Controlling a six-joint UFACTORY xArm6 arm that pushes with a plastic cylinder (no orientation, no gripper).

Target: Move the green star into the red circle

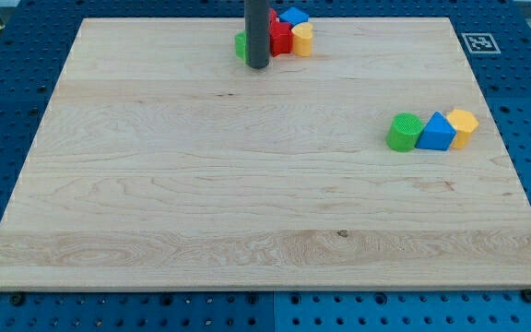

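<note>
The green star (241, 45) is near the view's top, mostly hidden behind my rod; only its left edge shows. It sits against the red blocks (279, 37) of a cluster; the red circle is hidden behind the rod. My tip (258, 65) rests on the board just below the green star, at the cluster's lower left.
A blue block (292, 16) and a yellow block (302, 39) belong to the same cluster at the top. At the view's right a green cylinder (402, 132), a blue block (438, 131) and a yellow block (463, 124) stand in a row.
</note>
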